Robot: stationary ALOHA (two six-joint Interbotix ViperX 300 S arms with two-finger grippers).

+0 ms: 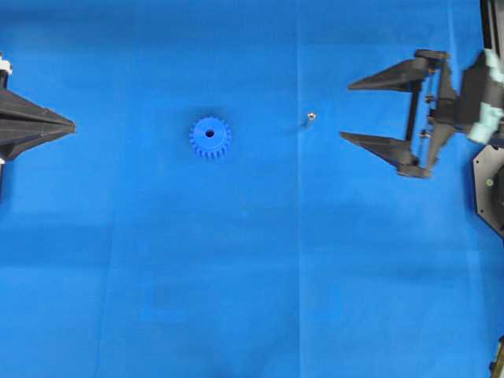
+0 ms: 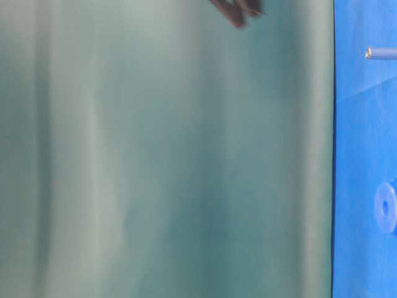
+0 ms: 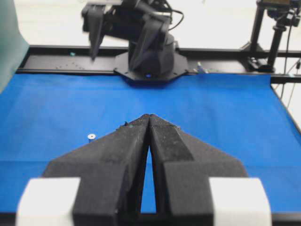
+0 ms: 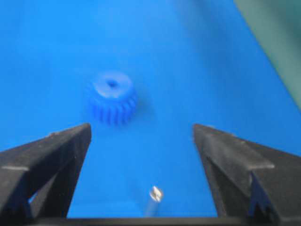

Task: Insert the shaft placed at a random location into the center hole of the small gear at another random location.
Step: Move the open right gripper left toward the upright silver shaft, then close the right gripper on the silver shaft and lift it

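Blue cloth (image 1: 252,276) covering table | black right gripper (image 1: 345,110) at right edge, jaws spread wide, holding nothing | black left gripper (image 1: 72,124) at left edge, jaws pressed together | bright blue plastic toothed small gear (image 1: 209,138) flat, left of centre | tiny silvery metal shaft (image 1: 309,120) standing apart, between gear and right gripper | dark round center hole (image 1: 209,133) in hub, unfilled

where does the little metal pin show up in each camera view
Overhead: the pin stands just right of centre, right of the gear.
Table-level: pin at the upper right edge, lying sideways in the picture.
Left wrist: pin left of centre, on the cloth beside the shut fingers.
Right wrist: pin at bottom centre, between the open fingers.
Shared landmark: the blue cloth.
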